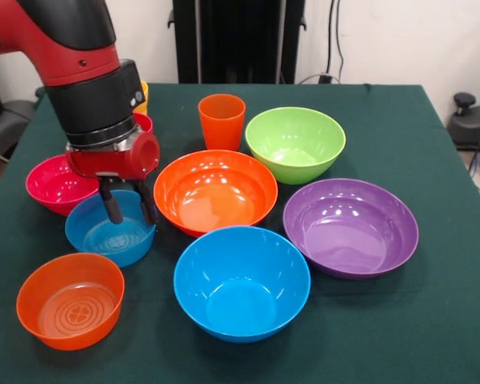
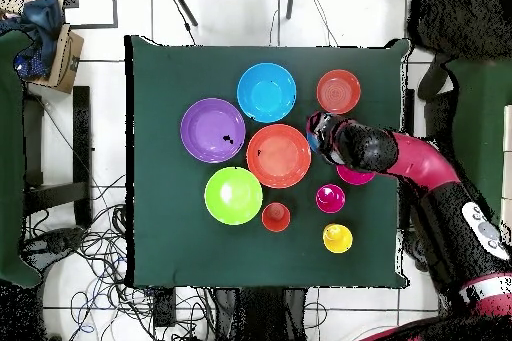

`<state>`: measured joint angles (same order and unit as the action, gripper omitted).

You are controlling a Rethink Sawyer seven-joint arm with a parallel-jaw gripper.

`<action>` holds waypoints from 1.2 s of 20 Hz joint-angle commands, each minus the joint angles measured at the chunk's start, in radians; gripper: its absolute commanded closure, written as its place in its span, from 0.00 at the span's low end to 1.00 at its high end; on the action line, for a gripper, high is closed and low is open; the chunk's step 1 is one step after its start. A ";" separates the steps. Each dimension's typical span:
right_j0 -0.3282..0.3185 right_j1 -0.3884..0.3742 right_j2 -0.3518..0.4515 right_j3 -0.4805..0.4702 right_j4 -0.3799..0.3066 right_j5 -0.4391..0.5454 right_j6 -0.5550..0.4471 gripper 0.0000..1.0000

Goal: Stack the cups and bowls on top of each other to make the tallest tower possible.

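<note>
My gripper (image 1: 129, 210) is open, its two fingers lowered at the right side of the small translucent blue bowl (image 1: 109, 236); whether they touch it I cannot tell. From above, the gripper (image 2: 318, 133) hides most of that bowl. The small magenta bowl (image 1: 54, 183) is just left of it and the small translucent orange bowl (image 1: 70, 300) is in front. The large orange bowl (image 1: 214, 190), blue bowl (image 1: 242, 282), purple bowl (image 1: 350, 227) and lime green bowl (image 1: 294, 142) stand apart, nothing stacked. The orange cup (image 1: 222, 120) stands upright. The red-pink cup (image 2: 330, 198) and yellow cup (image 2: 337, 238) show from above.
The arm (image 2: 410, 162) reaches in over the magenta bowl. The green table (image 1: 384, 336) has its bare cloth at the right and front. Chairs, a box and cables lie around the table on the floor (image 2: 90, 247).
</note>
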<state>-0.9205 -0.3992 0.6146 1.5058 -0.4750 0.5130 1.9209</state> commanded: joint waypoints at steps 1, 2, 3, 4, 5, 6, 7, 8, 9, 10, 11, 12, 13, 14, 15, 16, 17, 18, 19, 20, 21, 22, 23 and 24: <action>0.062 0.072 -0.054 -0.026 -0.112 0.054 -0.144 0.00; 0.061 0.070 -0.054 -0.021 -0.115 0.053 -0.141 0.00; 0.060 0.069 -0.054 -0.019 -0.117 0.053 -0.139 0.00; 0.061 0.067 -0.054 -0.018 -0.120 0.054 -0.137 0.00; 0.060 0.067 -0.054 -0.017 -0.124 0.055 -0.136 0.00; 0.060 0.067 -0.054 -0.016 -0.127 0.055 -0.135 0.00; 0.060 0.067 -0.054 -0.015 -0.131 0.054 -0.134 0.00; 0.060 0.068 -0.054 -0.015 -0.134 0.052 -0.132 0.00; 0.061 0.069 -0.055 -0.014 -0.138 0.051 -0.131 0.00; 0.062 0.072 -0.056 -0.018 -0.141 0.053 -0.131 0.00; 0.062 0.073 -0.056 -0.019 -0.143 0.053 -0.129 0.00; 0.063 0.074 -0.058 -0.018 -0.148 0.050 -0.128 0.00; 0.063 0.076 -0.058 -0.019 -0.151 0.048 -0.127 0.00; 0.062 0.078 -0.059 -0.019 -0.156 0.046 -0.125 0.00; 0.062 0.079 -0.059 -0.020 -0.158 0.046 -0.124 0.00; 0.062 0.082 -0.059 -0.022 -0.162 0.046 -0.123 0.00; 0.062 0.085 -0.060 -0.023 -0.166 0.044 -0.123 0.00; 0.062 0.089 -0.062 -0.023 -0.170 0.042 -0.122 0.00; 0.062 0.091 -0.063 -0.024 -0.174 0.040 -0.121 0.00; 0.063 0.096 -0.066 -0.025 -0.179 0.036 -0.121 0.00; 0.063 0.100 -0.068 -0.026 -0.185 0.032 -0.121 0.00; 0.066 0.106 -0.071 -0.031 -0.190 0.030 -0.119 0.00; 0.068 0.109 -0.073 -0.034 -0.192 0.030 -0.117 0.00; 0.071 0.115 -0.075 -0.042 -0.195 0.032 -0.115 0.00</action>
<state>-0.9059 -0.3553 0.6031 1.5058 -0.5852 0.5125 1.9209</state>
